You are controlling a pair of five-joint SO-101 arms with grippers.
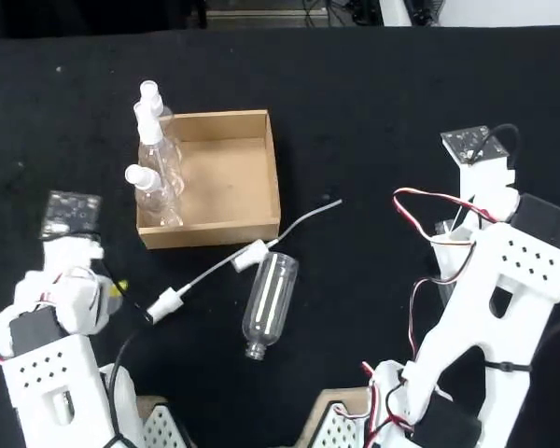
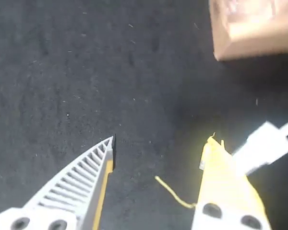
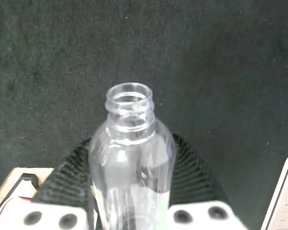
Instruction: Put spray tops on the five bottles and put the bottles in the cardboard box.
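Black cloth covers the tabletop [image 1: 373, 121]. A cardboard box [image 1: 226, 177] sits near the middle, toward the back. Three capped bottles [image 1: 159, 154] stand in a row inside it, along one side wall. Each one has a white spray top on.

In front of the box, an open bottle [image 1: 269, 297] lies on its side on the tabletop. It has no top, and its mouth points to the front edge. Two loose tops lie close by, each with a thin tube. The first spray top [image 1: 253, 254] lies just past the closed end of the open bottle, close to the front corner of the box. The second spray top [image 1: 165, 303] lies farther to the side, near the left arm [image 1: 47, 345].

The left pincer [image 2: 158, 151] hangs low over the tabletop with its two fingers wide apart. Nothing is between them. One finger is grey and ribbed; the other is yellow. The second spray top lies just beside the yellow finger [image 2: 223, 177], on its outer side and not in the gap. I cannot tell if they touch. A corner of the box shows farther off.

The right arm [image 1: 504, 271] stands well apart from the box. The right pincer [image 3: 132, 163] is clamped on a clear bottle [image 3: 130, 120]. Its black ribbed fingers press on both sides of the bottle. The bottle's neck sticks out past the fingers, and its mouth is open with no top on it.
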